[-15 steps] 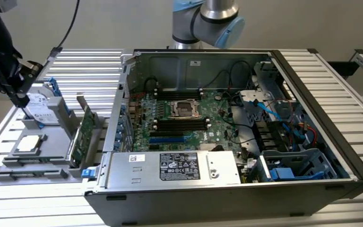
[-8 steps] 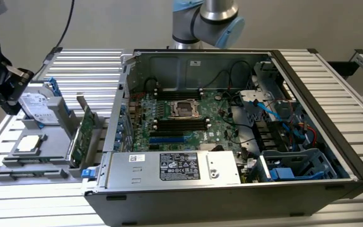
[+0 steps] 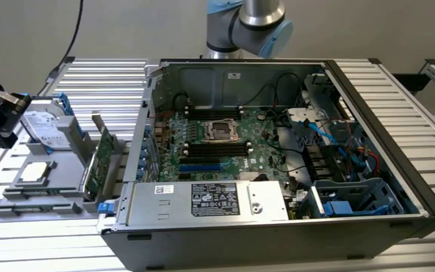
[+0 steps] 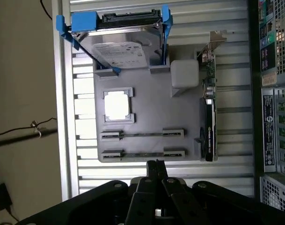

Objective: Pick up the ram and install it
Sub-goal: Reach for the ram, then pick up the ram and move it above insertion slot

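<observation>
Wrist view: gripper point(image 4: 156, 165) fingers shut tight, nothing held, hovering by edge of grey tray point(image 4: 147, 103). Ram point(image 4: 142, 134) prob. thin strip edge-on in tray's long slot, hard to confirm. Tray at ext. view's left of PC case point(image 3: 278, 249).

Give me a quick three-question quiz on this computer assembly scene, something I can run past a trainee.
1. True or false: the hand is shut with nothing held in it.
2. What sits in the blue bracket on the grey tray? A) a hard drive B) a cooling fan C) a power supply
3. Short answer: in the exterior view, on which side of the computer case is the hand?
Key: 1 true; 2 A; 3 the exterior view's left.
</observation>
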